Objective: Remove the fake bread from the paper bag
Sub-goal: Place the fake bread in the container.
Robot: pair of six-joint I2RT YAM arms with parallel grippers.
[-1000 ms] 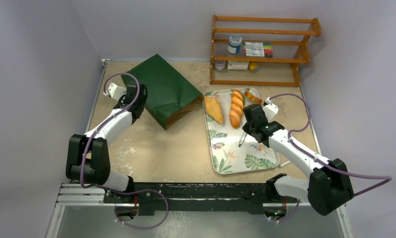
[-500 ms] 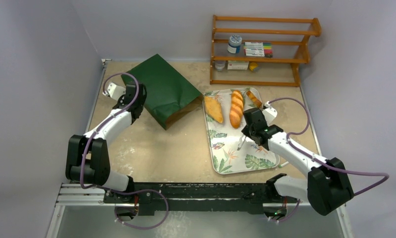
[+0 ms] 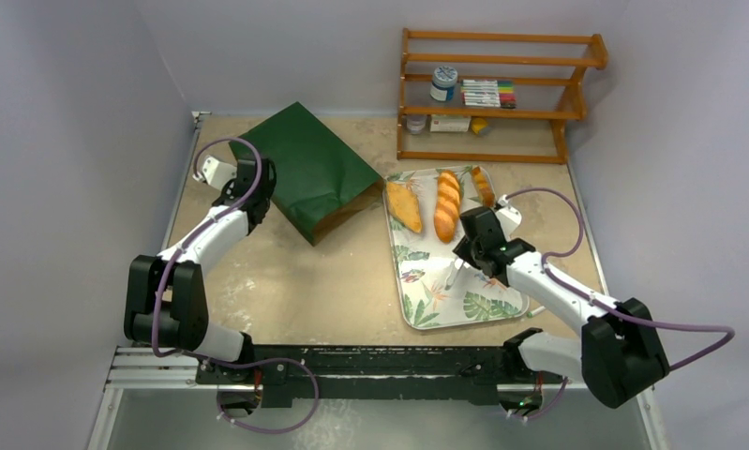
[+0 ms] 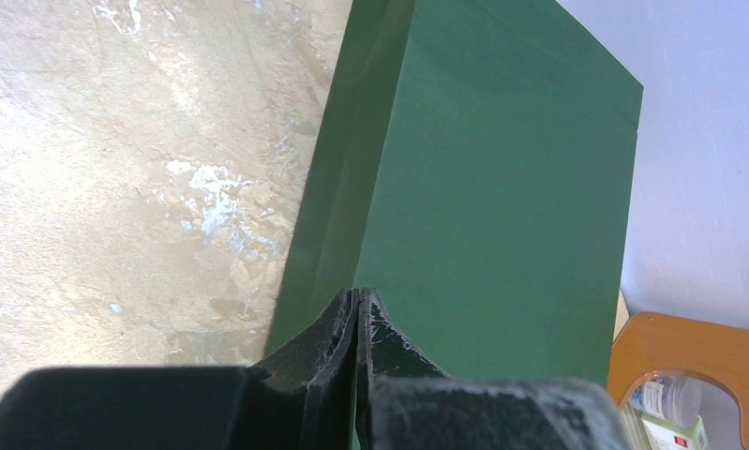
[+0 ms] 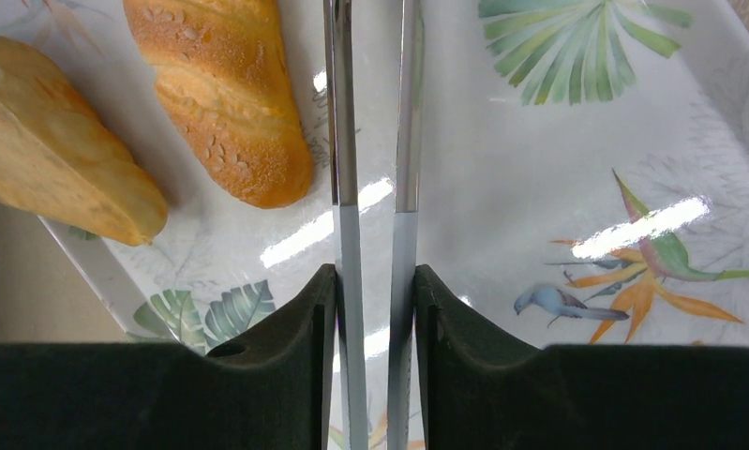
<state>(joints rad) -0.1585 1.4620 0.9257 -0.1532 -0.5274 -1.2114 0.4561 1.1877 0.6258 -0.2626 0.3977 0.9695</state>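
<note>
The dark green paper bag [image 3: 309, 169] is held up open at the back left, its brown mouth facing the tray. My left gripper [image 3: 256, 192] is shut on the bag's [image 4: 501, 178] left edge, with the fold running into the fingertips [image 4: 359, 292]. Three fake bread pieces [image 3: 404, 204] [image 3: 447, 206] [image 3: 483, 186] lie on the far end of the leaf-patterned tray [image 3: 464, 309]. My right gripper [image 3: 471, 255] [image 5: 372, 272] is partly open around metal tongs [image 5: 403, 112], whose two arms stand slightly apart with nothing between them, over the tray [image 5: 558, 141] beside a seeded loaf [image 5: 222, 94]. What is inside the bag is hidden.
A wooden shelf [image 3: 501, 94] with a jar, markers and small boxes stands at the back right, just behind the tray. Its corner [image 4: 689, 375] shows past the bag in the left wrist view. Walls close in the table on three sides.
My right arm has drawn back a little toward the near edge, uncovering the small bread at the tray's far corner. The tongs' arms have spread apart. The left arm and the bag have not moved.
</note>
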